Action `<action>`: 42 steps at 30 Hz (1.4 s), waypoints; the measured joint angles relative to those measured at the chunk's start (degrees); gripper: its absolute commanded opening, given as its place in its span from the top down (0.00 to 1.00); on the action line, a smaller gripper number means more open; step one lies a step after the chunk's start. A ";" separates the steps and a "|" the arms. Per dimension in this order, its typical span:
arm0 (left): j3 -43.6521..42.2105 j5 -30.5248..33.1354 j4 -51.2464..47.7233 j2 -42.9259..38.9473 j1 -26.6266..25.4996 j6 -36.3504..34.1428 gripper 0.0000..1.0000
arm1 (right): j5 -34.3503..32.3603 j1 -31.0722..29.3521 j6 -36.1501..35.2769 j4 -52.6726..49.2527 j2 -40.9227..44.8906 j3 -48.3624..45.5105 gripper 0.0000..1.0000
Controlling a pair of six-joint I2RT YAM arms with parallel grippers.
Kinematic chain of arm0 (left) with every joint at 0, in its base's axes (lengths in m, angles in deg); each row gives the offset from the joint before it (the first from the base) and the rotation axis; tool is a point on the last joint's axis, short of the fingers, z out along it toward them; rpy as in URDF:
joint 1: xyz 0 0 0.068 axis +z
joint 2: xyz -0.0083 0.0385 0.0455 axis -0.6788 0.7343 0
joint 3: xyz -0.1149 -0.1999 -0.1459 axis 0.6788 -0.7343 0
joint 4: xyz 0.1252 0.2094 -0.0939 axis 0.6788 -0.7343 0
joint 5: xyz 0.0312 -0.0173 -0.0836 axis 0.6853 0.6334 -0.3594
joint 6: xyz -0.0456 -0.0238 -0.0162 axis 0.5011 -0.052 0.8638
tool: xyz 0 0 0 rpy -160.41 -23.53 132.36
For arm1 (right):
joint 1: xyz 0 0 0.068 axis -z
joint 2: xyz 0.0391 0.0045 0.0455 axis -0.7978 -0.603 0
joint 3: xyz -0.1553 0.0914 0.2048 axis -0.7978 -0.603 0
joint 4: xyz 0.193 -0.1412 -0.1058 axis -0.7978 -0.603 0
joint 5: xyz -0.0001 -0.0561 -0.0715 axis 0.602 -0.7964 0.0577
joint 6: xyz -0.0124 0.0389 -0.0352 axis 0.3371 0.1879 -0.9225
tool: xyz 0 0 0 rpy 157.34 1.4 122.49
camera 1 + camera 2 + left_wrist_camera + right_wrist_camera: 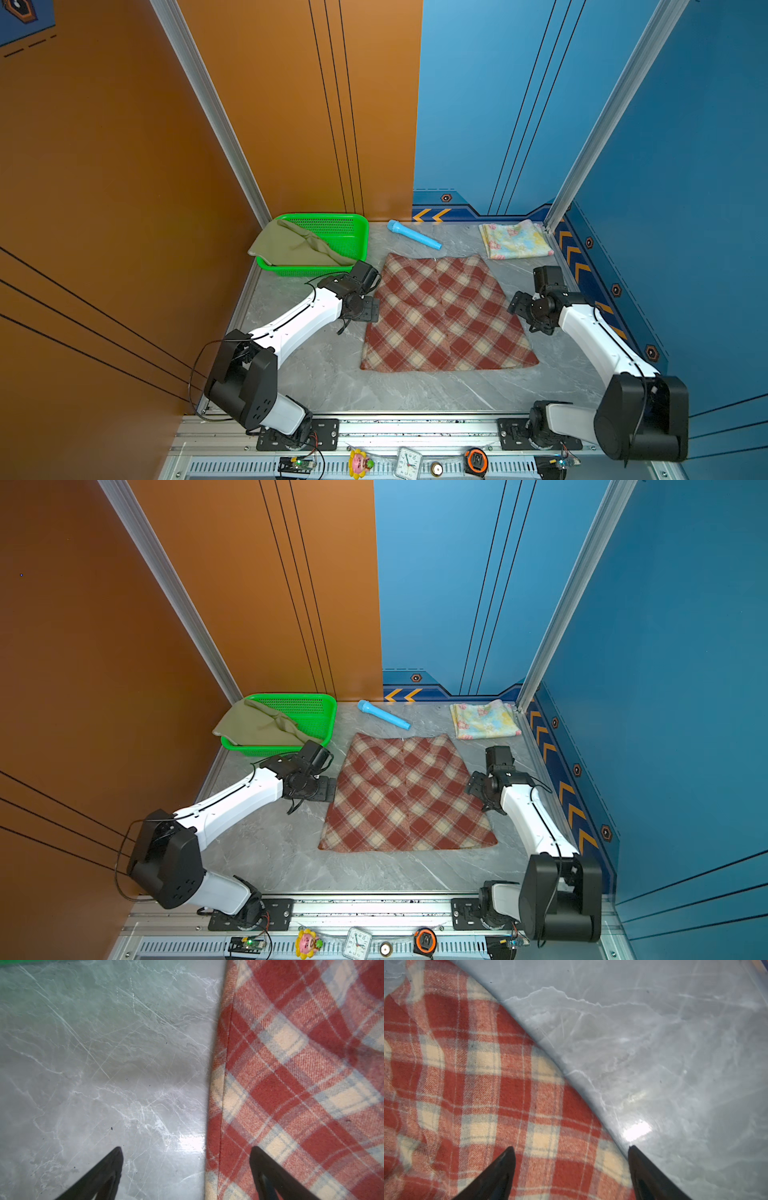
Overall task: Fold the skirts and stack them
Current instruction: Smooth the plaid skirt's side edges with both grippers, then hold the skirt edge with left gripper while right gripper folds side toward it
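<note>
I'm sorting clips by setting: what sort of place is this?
Likely a robot lab booth, not a home: left arm and right arm bolted to an aluminium rail, printed orange and blue wall panels around a marble-look table, a plaid skirt laid out flat.

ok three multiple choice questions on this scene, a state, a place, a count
1. The plaid skirt is: A spread flat on the table; B folded in half; C lifted in the air.
2. The olive-green skirt lies: A on the plaid skirt; B in the green basket, draped over its rim; C on the bare table.
3. Skirts in view: A two; B three; C four.
Key: 1 A, it lies unfolded in both top views; 2 B, it hangs over the basket's left rim; 3 B, plaid, olive-green, plus the floral skirt at the back right.
</note>
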 measured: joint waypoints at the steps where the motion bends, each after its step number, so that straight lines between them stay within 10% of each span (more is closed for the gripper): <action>1: 0.00 -0.09 0.17 0.61 -0.52 0.02 0.05 | 0.04 1.31 0.13 -0.55 1.51 -1.20 0.14; 13: -0.37 -1.53 2.01 3.63 -2.21 0.94 0.05 | 7.19 8.92 1.53 -0.74 -0.24 -8.68 0.25; 20: -2.01 -4.72 4.72 3.63 -0.94 2.38 0.08 | 9.88 9.49 1.95 1.62 -3.74 -10.84 0.91; 25: -2.16 -6.45 5.35 4.37 -0.15 3.04 0.19 | 9.18 8.61 1.60 1.62 -0.07 -10.67 1.00; 42: -17.66 -12.04 13.60 0.22 1.60 7.89 0.79 | -5.35 -31.54 1.18 -2.40 3.85 11.37 1.00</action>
